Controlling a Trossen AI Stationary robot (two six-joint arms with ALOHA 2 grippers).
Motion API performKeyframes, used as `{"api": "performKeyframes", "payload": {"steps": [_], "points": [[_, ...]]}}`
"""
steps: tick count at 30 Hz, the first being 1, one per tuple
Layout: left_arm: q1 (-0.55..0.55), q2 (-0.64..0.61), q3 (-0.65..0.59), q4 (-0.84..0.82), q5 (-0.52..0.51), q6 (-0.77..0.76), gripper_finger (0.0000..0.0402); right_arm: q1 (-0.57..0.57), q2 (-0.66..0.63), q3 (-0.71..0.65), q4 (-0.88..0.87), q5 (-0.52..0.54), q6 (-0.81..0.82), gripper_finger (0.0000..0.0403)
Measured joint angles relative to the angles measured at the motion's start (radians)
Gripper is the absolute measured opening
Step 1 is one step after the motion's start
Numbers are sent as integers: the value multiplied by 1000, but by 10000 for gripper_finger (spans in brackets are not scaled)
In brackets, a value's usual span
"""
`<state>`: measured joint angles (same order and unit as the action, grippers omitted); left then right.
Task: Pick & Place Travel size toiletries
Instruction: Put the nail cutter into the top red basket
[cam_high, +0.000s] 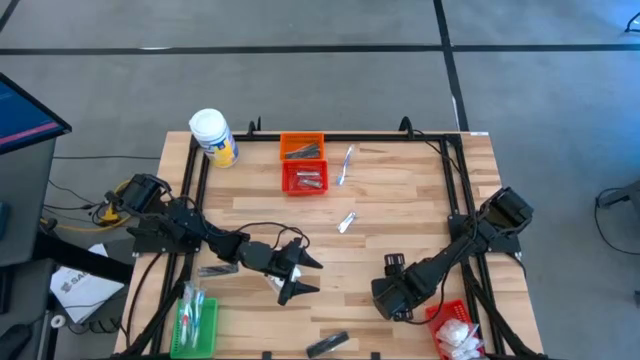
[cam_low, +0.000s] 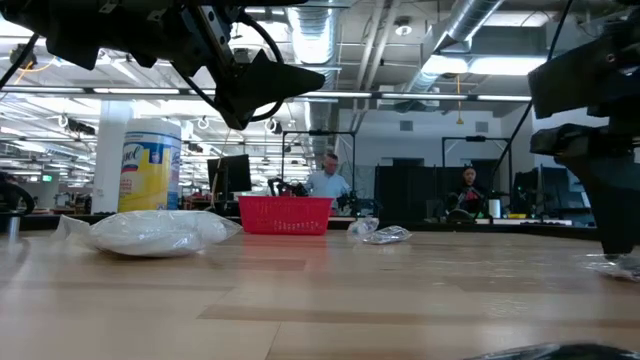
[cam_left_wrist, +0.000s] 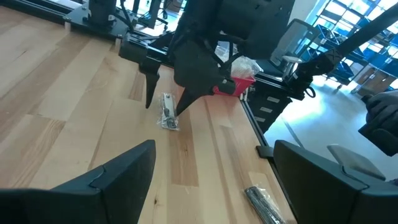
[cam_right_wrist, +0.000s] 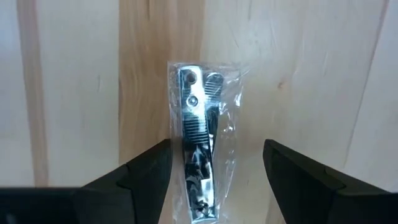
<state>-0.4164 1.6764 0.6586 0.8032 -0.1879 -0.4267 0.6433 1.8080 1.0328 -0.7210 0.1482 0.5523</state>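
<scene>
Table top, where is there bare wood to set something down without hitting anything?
Widest bare patch: between the clear-wrapped packet at centre and the right rail. Another: the far-right stretch beside the wrapped stick. Crowded: around the left gripper and the right gripper, near the red basket.

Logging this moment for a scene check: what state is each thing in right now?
Left pincer: open, empty, above the table.
Right pincer: open, straddling the wrapped nail clipper, not closed on it.
Wrapped nail clipper: flat on the wood, sealed in clear plastic.
White jar: upright, lid on.
Red basket: holds items.
Green basket: holds items.
</scene>
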Motion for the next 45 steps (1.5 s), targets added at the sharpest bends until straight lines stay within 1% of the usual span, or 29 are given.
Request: {"api": "performKeyframes", "payload": {"steps": [4,15,19,27,32,35,38,40,45], "points": [[0,0,0,-1,-3,0,319,1,0,0,-4,-19,25,244],[0,0,0,-2,-3,0,319,1,0,2,-17,-54,29,239],[0,0,0,-2,-3,0,319,-8,0,2,-16,-77,28,209],[0,0,0,-2,-2,0,319,-7,0,2,-28,-101,21,114],[0,0,0,-3,2,0,319,-7,0,1,-31,-102,13,73],[0,0,0,-4,3,0,319,-9,0,1,-31,-101,12,61],[0,-4,0,-25,45,-2,319,-12,0,4,-33,-101,11,59],[0,-36,-1,-70,65,-2,319,-12,2,14,-38,-102,-8,62],[0,-175,-1,-256,39,2,319,-17,5,61,-31,-101,-79,66]]}}
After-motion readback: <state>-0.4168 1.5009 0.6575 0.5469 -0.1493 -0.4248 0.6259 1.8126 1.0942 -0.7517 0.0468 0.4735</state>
